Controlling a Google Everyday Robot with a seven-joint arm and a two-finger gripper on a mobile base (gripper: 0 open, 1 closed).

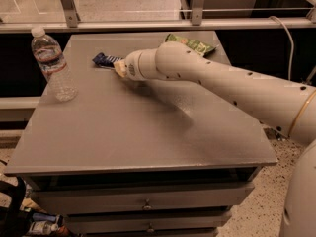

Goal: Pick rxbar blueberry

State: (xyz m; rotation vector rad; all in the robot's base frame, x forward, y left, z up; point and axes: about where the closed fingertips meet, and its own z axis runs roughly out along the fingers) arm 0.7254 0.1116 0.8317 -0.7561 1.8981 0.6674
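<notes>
The table (123,132) is a flat mid-grey all over, drawers included. Toward its eleven o'clock lies the snack bar (103,59), dark navy with white print (the lettering is too small to read). The gripper (118,68), pale cream with a yellowish tint, sits at the bar's four o'clock end. The arm (222,83) behind it is off-white, dotted with small dark holes, with a thin gold band near the three o'clock edge. At ten o'clock the bottle (52,63) is clear, with a white cap and a pale label with a reddish band. The bag (190,44) at one o'clock is green with pale markings. The floor (256,216) is speckled beige.
</notes>
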